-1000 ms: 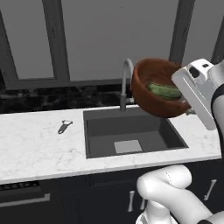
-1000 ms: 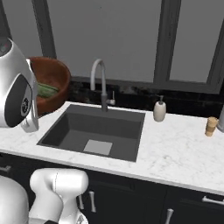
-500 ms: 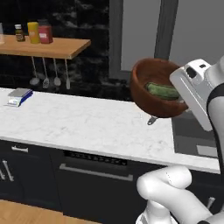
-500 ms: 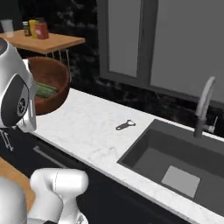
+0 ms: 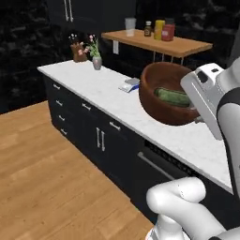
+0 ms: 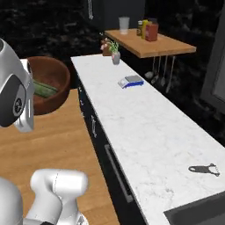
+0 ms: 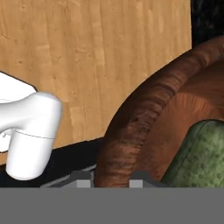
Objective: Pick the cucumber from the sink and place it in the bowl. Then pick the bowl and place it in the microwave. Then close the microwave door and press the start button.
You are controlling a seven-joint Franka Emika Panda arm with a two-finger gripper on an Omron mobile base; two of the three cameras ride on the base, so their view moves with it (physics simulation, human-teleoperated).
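The reddish-brown bowl [image 5: 161,110] hangs in the air in front of the counter, tilted toward the camera, with the dark-green cucumber [image 5: 172,96] lying inside it. My gripper [image 7: 107,178] is shut on the bowl's thick rim [image 7: 131,127], one fingertip on each side of the wall. In the hand view the cucumber [image 7: 197,153] lies just right of the rim. From the right base view the bowl [image 6: 55,77] and cucumber [image 6: 44,89] sit beside my white hand, over the wooden floor. A corner of the sink [image 6: 200,215] shows at the bottom right.
A long white marble counter [image 6: 145,127] over dark cabinets runs away from me. On it stand a flower vase [image 6: 115,57], a blue-and-white item [image 6: 131,81] and a peeler [image 6: 203,168]. A wooden shelf [image 5: 159,43] holds jars and a cup. Open wooden floor [image 5: 47,178] lies left.
Both base views have swung left along the counter, so the camera moved; the sink and tap slid off to the right. The bowl stays held the same way.
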